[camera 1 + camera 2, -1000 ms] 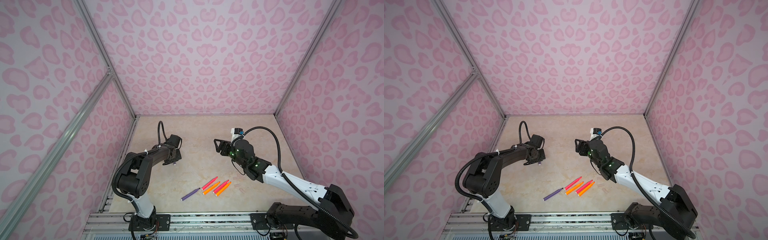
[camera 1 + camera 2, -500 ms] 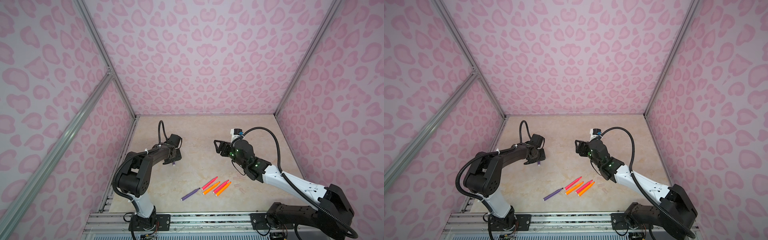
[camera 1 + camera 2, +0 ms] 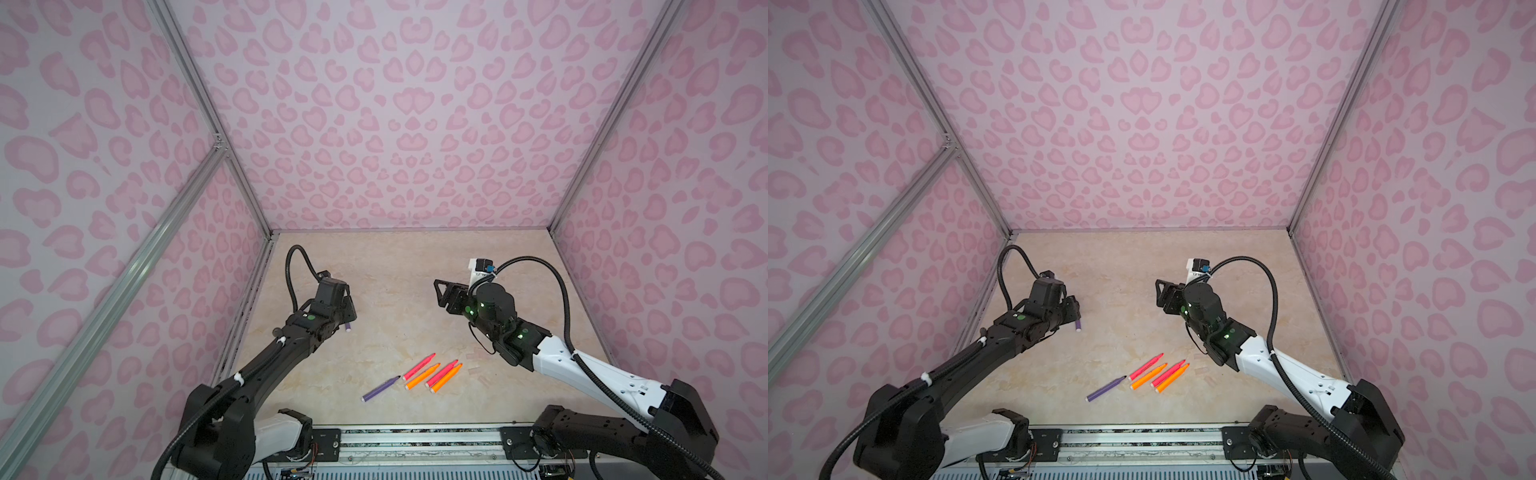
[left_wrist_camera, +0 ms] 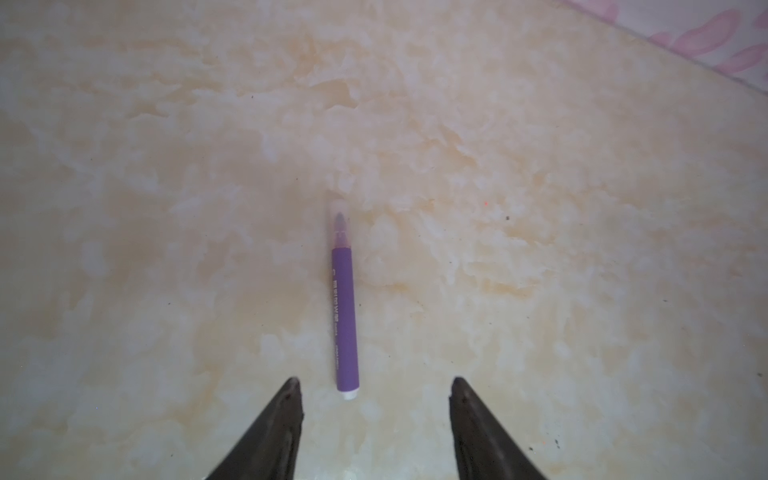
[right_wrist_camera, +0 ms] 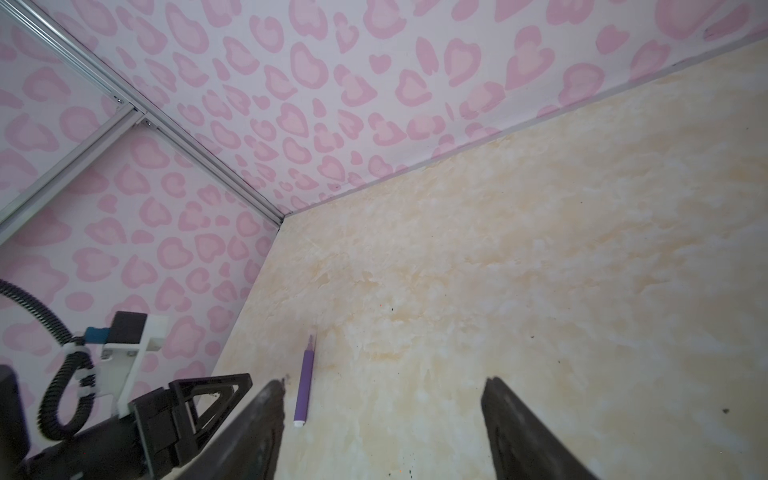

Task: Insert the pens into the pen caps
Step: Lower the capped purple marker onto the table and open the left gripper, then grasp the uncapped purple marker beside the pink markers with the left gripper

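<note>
The left gripper (image 4: 374, 380) stands half spread and empty, the purple marker pen (image 4: 345, 316) with its clear plastic cap (image 4: 340, 220) lying on the beige marbled table (image 4: 540, 208) just ahead of its jaws, while the right gripper (image 5: 384, 382) hangs wide and empty. A careless lift could clip the round barrel and roll it toward the nearby pink-patterned left wall (image 3: 208, 270), or loosen a lightly seated cap. The middle is open, but the five uncapped pens (image 3: 422, 376) and faint clear caps (image 3: 473, 370) crowd the front edge near the right arm.

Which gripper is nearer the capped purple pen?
Left. The left gripper hangs open at the tail end of the capped purple pen, jaws either side, not touching. The right gripper hovers well apart, toward the right side.
</note>
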You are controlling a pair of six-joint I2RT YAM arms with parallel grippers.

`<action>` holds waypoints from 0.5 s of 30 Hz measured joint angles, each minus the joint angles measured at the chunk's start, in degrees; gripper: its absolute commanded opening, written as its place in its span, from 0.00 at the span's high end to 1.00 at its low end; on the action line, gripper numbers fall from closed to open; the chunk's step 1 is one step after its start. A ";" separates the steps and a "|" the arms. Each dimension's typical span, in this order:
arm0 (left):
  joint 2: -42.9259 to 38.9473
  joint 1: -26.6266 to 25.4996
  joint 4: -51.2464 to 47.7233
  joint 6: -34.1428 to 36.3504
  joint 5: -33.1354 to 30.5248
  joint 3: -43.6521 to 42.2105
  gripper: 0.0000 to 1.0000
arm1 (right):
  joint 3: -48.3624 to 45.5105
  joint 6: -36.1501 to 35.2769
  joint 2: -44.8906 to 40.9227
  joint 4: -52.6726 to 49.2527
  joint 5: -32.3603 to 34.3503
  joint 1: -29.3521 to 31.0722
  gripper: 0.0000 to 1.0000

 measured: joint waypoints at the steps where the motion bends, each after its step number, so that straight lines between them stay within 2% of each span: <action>1: -2.25 -1.09 0.00 0.02 -0.02 -0.92 0.36 | 0.00 -0.09 -0.35 -0.09 0.44 -0.09 0.24; 5: -7.10 -7.74 -1.99 1.22 2.75 -3.19 0.35 | -0.37 -0.61 -1.64 -0.26 2.47 -0.68 0.23; 7: -8.52 -12.98 -3.61 1.51 4.48 -5.01 0.35 | -0.39 -0.90 -1.99 -0.52 3.52 -1.16 0.23; 9: -9.03 -16.50 -5.35 1.68 7.39 -6.38 0.36 | -0.39 -1.05 -2.23 -0.92 4.02 -1.84 0.23; 15: -9.68 -26.18 -9.94 1.31 10.54 -7.37 0.33 | -1.92 -1.01 -3.56 -2.29 4.31 -4.94 0.23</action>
